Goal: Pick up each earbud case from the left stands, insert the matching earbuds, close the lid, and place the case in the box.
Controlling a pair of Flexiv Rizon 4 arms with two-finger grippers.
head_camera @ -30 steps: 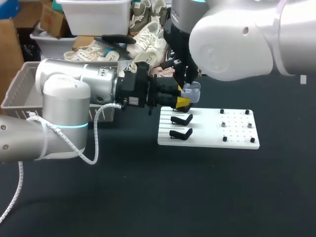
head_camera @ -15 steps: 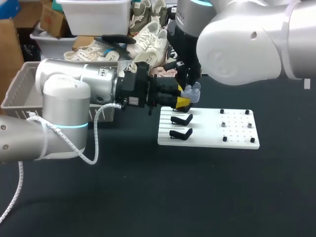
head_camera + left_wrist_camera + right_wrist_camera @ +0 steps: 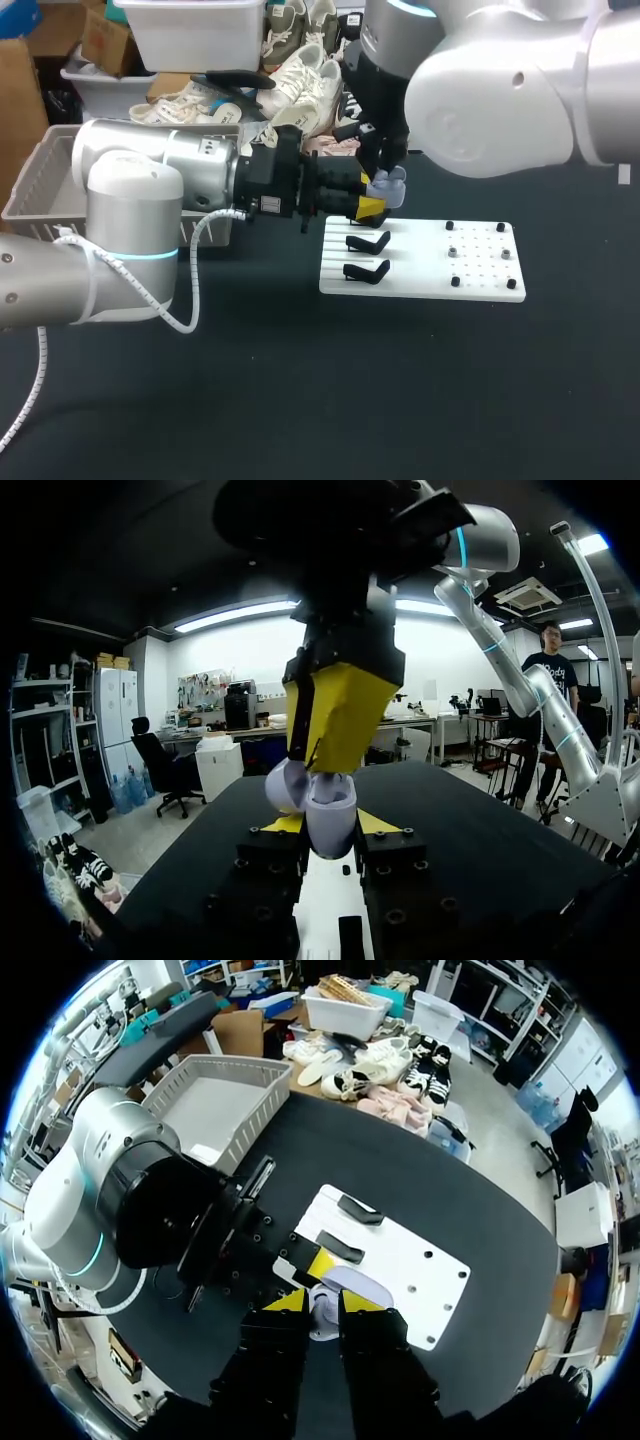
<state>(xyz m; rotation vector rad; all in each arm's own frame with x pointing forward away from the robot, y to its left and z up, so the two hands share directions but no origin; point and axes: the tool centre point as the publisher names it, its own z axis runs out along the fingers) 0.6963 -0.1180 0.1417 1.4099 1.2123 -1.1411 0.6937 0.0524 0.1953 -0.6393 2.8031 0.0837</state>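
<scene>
Right now the left gripper is clamped on the pale lavender earbud case, one yellow tip on each side. It holds the case in the air over the far-left end of the white stand board, above the three black stands. The right gripper comes straight down onto the top of the case. It sits just at the pale lid, and has something pinched there, but whether an earbud or the lid itself, I cannot tell.

The main risk appears to be the meeting of the two grippers on one small, smooth object. A downward push that lands off-centre could twist the case in the left grip or squeeze it out, dropping it onto the board or the dark tabletop. If the lid is pressed with an earbud not fully seated, it may jam or spring back. The grey basket is well apart, so a loosened hold could also fail on the carry.
</scene>
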